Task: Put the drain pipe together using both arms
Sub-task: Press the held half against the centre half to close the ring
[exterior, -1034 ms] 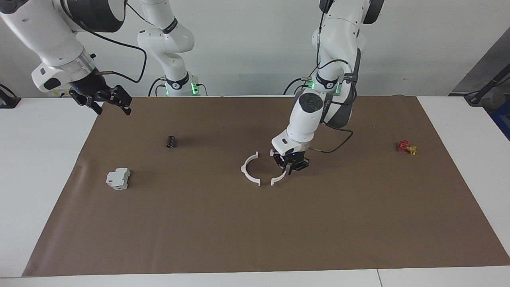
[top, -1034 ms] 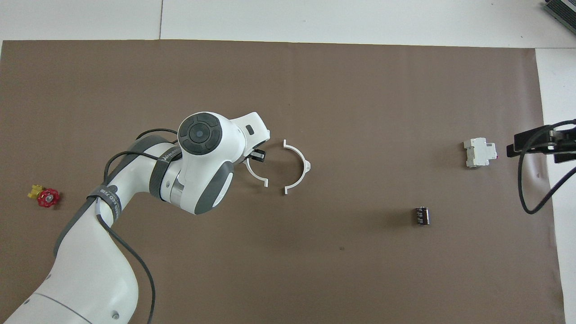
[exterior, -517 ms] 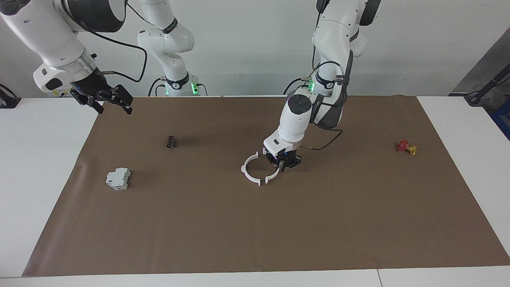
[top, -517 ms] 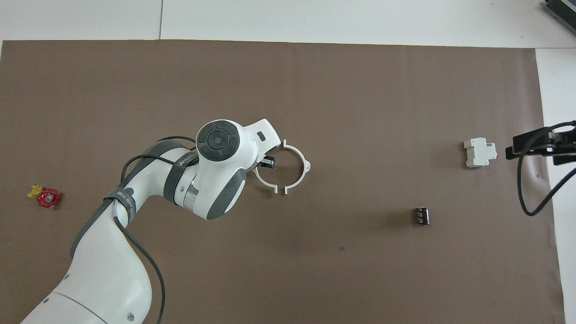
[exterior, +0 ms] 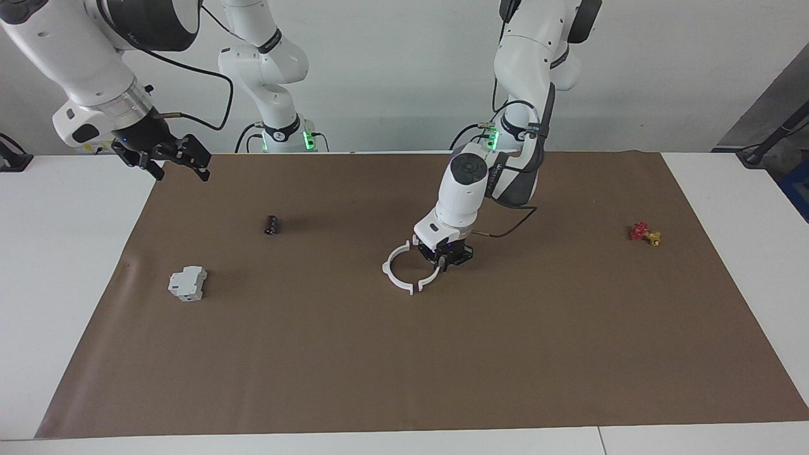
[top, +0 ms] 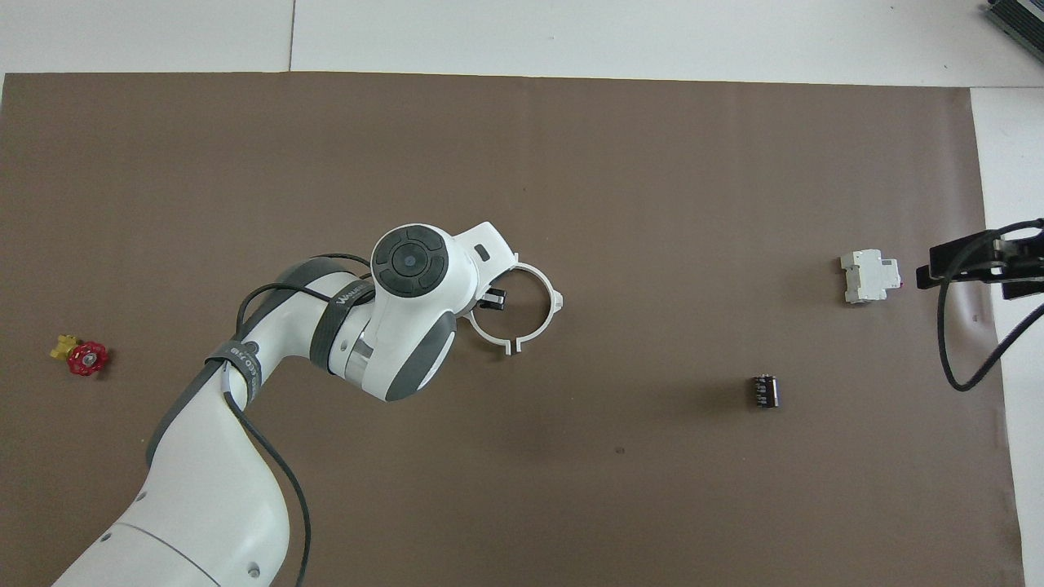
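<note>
The drain pipe lies in two thin white half-rings in the middle of the brown mat. My left gripper is shut on one half-ring, low at the mat. The other half-ring lies free beside it, toward the right arm's end. Their end tabs stand together, so the two halves make one ring outline. The left wrist hides part of the held half in the overhead view. My right gripper hangs open and holds nothing, over the mat's edge at the right arm's end, waiting.
A grey-white boxy block and a small dark cylinder lie on the mat toward the right arm's end. A small red and yellow part lies toward the left arm's end.
My left gripper carried its half-ring down and over toward the free half-ring until the gap between their end tabs closed. The right arm has barely moved.
</note>
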Robot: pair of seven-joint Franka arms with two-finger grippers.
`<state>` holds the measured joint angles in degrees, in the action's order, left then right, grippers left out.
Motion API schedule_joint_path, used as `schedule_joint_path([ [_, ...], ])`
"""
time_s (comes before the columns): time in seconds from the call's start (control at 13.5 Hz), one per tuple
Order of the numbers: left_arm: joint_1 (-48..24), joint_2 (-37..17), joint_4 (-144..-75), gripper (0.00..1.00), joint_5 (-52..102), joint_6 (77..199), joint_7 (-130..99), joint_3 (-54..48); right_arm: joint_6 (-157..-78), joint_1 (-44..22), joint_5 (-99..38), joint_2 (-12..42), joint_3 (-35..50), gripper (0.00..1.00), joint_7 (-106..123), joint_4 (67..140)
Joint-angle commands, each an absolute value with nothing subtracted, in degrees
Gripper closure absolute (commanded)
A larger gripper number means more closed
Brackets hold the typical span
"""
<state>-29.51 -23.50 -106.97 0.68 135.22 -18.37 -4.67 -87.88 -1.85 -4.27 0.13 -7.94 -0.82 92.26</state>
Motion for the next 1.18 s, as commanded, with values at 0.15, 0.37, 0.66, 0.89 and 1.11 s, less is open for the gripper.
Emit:
schedule_joint_path([
  [0.15, -31.29, -26.1, -106.17, 1.0, -1.05, 136.85, -20.04, -3.52, -87.19, -1.58, -4.66, -0.53, -7.65, 0.0, -1.32, 92.64],
  [0.37, -31.29, -26.19, -106.44, 1.0, -1.14, 137.02, -20.74, -3.52, -87.36, -1.58, -4.66, -0.53, -7.65, 0.0, -1.32, 92.64],
  [0.66, -31.38, -26.28, -106.87, 1.0, -1.23, 137.46, -21.71, -3.6, -87.63, -1.5, -4.66, -0.53, -7.65, 0.0, -1.32, 92.64],
  [0.89, -31.2, -26.37, -106.96, 1.0, -1.23, 138.51, -21.8, -3.6, -87.45, -1.58, -4.66, -0.53, -7.65, 0.0, -1.32, 92.64],
  [1.11, -31.2, -26.37, -106.61, 1.0, -1.05, 138.95, -23.46, -3.6, -87.36, -1.58, -4.66, -0.53, -7.65, 0.0, -1.32, 92.64],
])
